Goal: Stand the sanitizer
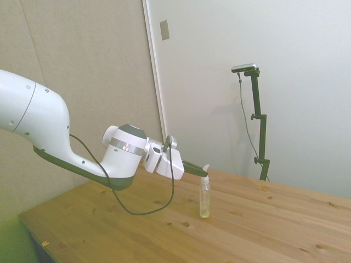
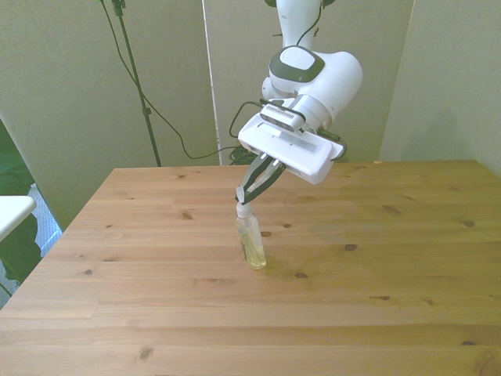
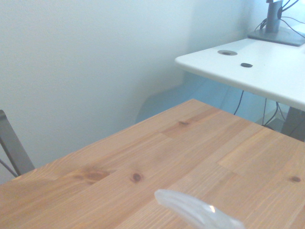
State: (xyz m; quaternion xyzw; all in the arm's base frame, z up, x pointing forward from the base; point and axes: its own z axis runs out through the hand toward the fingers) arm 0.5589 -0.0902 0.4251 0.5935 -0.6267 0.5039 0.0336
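Note:
The sanitizer (image 1: 204,198) (image 2: 251,243) is a slim clear bottle with pale yellowish liquid at its bottom and a white pump top. It stands nearly upright on the wooden table (image 2: 376,258), its base touching the wood near the middle. My gripper (image 1: 204,170) (image 2: 244,197) reaches in at a low angle and is shut on the white pump top. In the wrist view a blurred clear part of the bottle (image 3: 198,210) shows over the tabletop.
The wrist view shows a white desk (image 3: 257,71) beyond the table's edge and a pale wall. In the front view a bit of white furniture (image 2: 12,211) stands off the front view's left. A black cable (image 1: 148,203) hangs from the arm's wrist.

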